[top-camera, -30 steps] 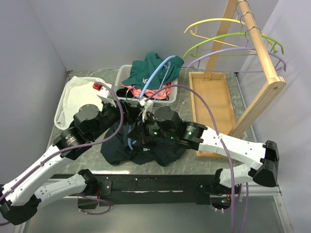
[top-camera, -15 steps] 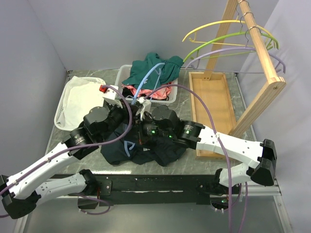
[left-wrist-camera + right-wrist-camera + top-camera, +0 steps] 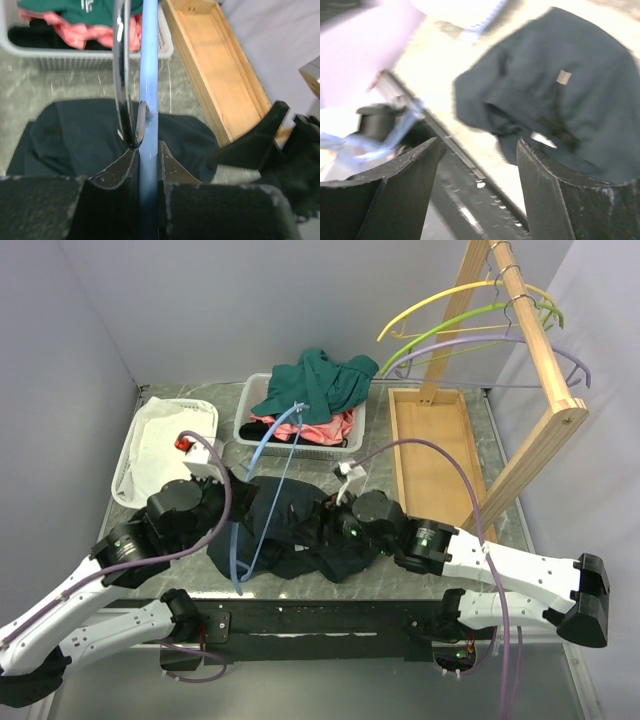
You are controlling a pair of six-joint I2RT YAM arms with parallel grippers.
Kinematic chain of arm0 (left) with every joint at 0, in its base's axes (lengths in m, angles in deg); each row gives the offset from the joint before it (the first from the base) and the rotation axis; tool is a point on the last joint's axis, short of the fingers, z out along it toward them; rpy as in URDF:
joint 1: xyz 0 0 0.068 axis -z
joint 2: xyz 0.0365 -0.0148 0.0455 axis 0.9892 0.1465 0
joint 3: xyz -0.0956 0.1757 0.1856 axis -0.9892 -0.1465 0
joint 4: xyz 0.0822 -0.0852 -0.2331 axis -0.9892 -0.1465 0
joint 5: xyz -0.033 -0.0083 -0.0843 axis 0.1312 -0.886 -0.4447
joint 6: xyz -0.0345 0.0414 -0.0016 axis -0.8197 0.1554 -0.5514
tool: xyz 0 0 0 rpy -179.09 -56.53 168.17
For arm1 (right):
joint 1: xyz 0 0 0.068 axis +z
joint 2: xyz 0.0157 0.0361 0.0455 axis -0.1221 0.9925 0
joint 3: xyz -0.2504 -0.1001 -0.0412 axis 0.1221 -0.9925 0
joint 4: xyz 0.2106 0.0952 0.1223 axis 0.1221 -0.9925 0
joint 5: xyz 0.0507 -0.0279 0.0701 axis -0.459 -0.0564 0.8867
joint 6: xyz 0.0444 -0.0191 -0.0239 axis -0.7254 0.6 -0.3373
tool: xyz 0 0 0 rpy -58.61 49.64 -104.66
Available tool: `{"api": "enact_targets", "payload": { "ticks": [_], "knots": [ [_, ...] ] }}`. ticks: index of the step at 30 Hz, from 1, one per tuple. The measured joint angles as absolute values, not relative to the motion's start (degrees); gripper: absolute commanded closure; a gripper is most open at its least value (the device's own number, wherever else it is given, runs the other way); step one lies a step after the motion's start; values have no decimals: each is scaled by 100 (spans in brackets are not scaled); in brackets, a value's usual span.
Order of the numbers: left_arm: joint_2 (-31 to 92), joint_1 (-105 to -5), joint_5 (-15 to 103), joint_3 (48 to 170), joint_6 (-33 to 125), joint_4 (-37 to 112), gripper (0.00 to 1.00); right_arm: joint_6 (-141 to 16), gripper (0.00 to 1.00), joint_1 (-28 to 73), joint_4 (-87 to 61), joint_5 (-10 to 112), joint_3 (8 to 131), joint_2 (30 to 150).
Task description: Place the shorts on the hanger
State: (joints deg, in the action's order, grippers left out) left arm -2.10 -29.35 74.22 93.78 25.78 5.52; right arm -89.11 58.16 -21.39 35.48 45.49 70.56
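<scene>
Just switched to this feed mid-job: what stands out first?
The light-blue hanger stands out first, clamped between the fingers of the left gripper and arching across the middle of the scene. Beneath it the dark shorts lie crumpled, with the right gripper open just above them.

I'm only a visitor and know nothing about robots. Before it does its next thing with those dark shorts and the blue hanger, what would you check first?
1. Left claw gripping the hanger: ok, its fingers are shut on the blue bar.
2. Right claw holding the shorts: not ok, it is open above them and grips nothing.
3. Shorts spread flat: not ok, they lie crumpled in a heap.
4. Hanger's hook end free of the basket: cannot tell. From above, it overlaps the teal garment piled there.
5. Hanger threaded into the shorts: not ok, it is held in the air above them.
</scene>
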Motion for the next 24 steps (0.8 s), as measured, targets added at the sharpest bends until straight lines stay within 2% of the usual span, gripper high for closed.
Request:
{"api": "enact_targets", "payload": {
  "ticks": [9, 19, 21, 24],
  "knots": [
    [-192, -2928, 6482, 9411, 2102, -912, 99, -9484, 32, 6143, -2477, 2313, 2875, 6761],
    [-773, -2924, 6047, 9641, 1982, -2053, 99, -10203, 32, 6889, -2934, 1331, 2790, 7067],
    [-793, -2924, 5971, 9728, 1993, -2206, 99, -10281, 37, 6897, -3039, 1198, 2790, 7327],
    [-793, -2924, 5912, 9940, 2014, -2525, 99, -10308, 38, 6897, -3148, 1089, 2794, 7627]
  ]
}}
